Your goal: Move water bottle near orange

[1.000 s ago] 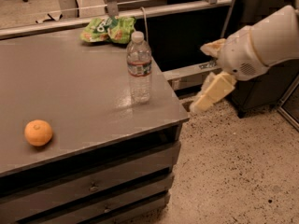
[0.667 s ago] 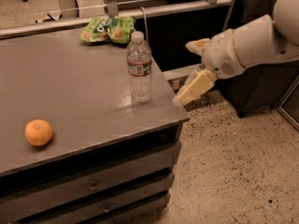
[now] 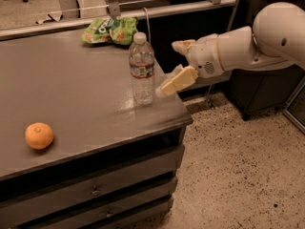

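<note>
The water bottle [image 3: 142,69] stands upright near the right edge of the grey table [image 3: 71,94]; it is clear and ribbed with a white cap and a label band. The orange [image 3: 39,135] lies near the table's front left, far from the bottle. My gripper [image 3: 172,66] is open just right of the bottle, at label height. One tan finger [image 3: 177,81] reaches toward the bottle's near side and the other [image 3: 182,45] sits behind. The fingers do not hold the bottle.
A green snack bag [image 3: 109,30] lies at the back of the table behind the bottle. The table has drawers [image 3: 95,190] below. A dark cabinet [image 3: 262,89] stands on the speckled floor to the right. A rail [image 3: 143,6] runs behind the table.
My gripper has moved left from beyond the table's right edge to right beside the bottle. The bottle and the orange have not moved.
</note>
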You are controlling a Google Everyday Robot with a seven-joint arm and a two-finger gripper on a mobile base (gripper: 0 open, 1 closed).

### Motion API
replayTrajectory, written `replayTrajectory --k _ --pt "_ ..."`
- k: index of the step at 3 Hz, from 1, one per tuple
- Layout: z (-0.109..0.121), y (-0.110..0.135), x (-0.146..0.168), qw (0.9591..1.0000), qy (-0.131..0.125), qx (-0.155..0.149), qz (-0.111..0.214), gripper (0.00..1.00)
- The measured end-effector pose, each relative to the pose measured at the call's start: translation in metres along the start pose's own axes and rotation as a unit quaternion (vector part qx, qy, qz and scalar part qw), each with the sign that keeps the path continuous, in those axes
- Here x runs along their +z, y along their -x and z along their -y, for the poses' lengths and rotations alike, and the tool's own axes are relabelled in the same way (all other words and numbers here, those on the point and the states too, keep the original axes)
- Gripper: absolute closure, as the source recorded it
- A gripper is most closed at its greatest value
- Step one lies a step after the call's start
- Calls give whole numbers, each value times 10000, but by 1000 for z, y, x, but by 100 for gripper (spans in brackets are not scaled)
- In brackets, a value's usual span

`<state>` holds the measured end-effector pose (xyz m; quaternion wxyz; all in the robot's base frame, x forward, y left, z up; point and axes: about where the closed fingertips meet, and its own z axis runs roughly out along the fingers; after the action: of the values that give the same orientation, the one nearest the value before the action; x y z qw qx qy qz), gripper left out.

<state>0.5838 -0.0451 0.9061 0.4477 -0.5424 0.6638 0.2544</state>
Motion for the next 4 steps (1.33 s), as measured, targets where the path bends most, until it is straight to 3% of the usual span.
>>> replayTrajectory --k 1,2,4 --pt "1 11 16 9990 132 182 386 0" --pt "-1 23 31 9960 293 362 756 16" --pt "-8 37 47 9905 481 533 1174 64"
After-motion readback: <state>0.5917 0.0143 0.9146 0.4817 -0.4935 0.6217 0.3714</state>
